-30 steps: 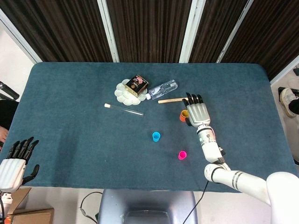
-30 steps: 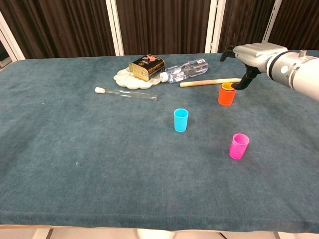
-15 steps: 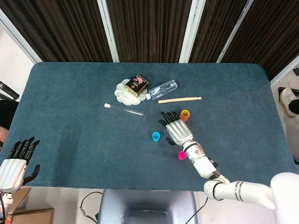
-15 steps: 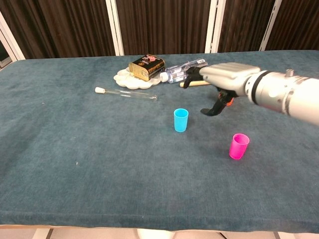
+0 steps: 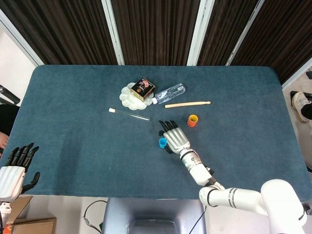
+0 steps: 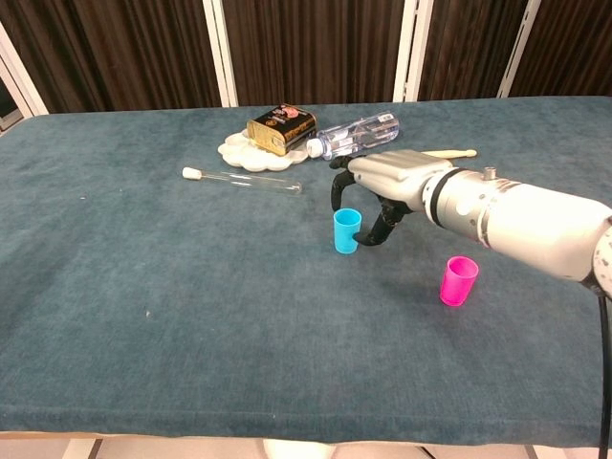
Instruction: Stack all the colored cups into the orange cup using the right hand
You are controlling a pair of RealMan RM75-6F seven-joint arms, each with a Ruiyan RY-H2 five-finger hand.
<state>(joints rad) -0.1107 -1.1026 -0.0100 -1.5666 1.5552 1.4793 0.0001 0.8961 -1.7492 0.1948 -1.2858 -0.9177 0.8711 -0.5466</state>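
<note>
The blue cup [image 5: 162,142] [image 6: 347,230] stands upright near the table's middle. My right hand [image 5: 176,139] [image 6: 382,186] hovers right beside it, fingers curled behind the cup and the thumb at its right side; I cannot tell whether they touch it. The orange cup [image 5: 193,120], with a yellow cup inside, stands behind and to the right of the hand; the chest view hides it. The pink cup [image 6: 460,280] stands alone nearer the front edge, covered by my forearm in the head view. My left hand [image 5: 14,168] hangs open off the table's left front corner.
At the back stand a white palette dish [image 5: 127,98] with a dark tin [image 5: 143,87] on it, a lying clear bottle [image 5: 170,91], a wooden stick [image 5: 187,104] and a glass test tube [image 5: 129,114].
My right hand has moved left and toward the front, from the orange cup to the blue cup, and its fingers now curl around it. The cups have not moved.
</note>
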